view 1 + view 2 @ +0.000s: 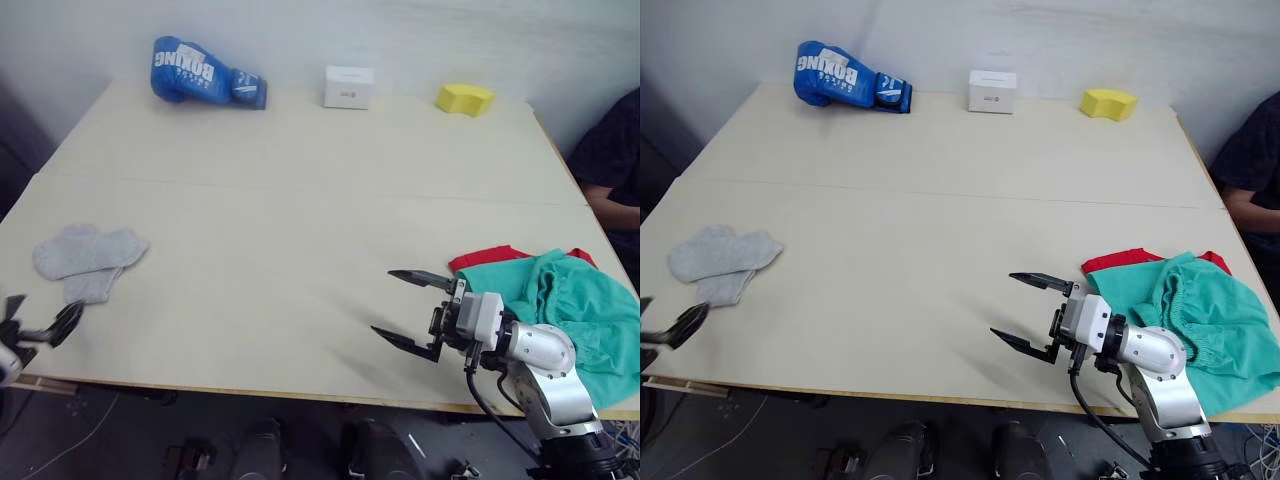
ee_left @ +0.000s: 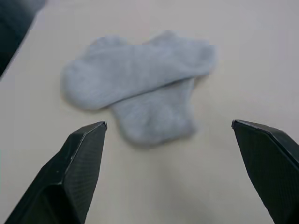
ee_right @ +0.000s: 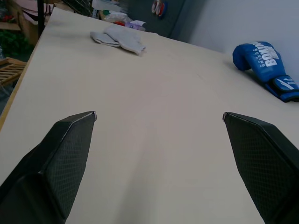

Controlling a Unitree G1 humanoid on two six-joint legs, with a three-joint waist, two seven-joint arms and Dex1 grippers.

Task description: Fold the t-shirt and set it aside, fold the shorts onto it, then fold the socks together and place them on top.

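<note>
The two light grey socks (image 1: 88, 255) lie overlapping near the table's left edge, also in the left wrist view as socks (image 2: 140, 79). My left gripper (image 1: 40, 315) hovers open just in front of them at the table's front left corner, holding nothing. The teal-green shorts (image 1: 575, 310) lie crumpled at the front right, on top of the red t-shirt (image 1: 485, 258), of which a strip shows along their far side. Just left of that pile, my right gripper (image 1: 382, 301) is open and empty, pointing left over bare table.
Along the back edge sit a blue boxing glove (image 1: 205, 72), a white box (image 1: 348, 87) and a yellow sponge (image 1: 465, 98). A person in dark clothing (image 1: 610, 160) sits at the table's right side. The cream table (image 1: 300, 200) stretches between the socks and the clothes pile.
</note>
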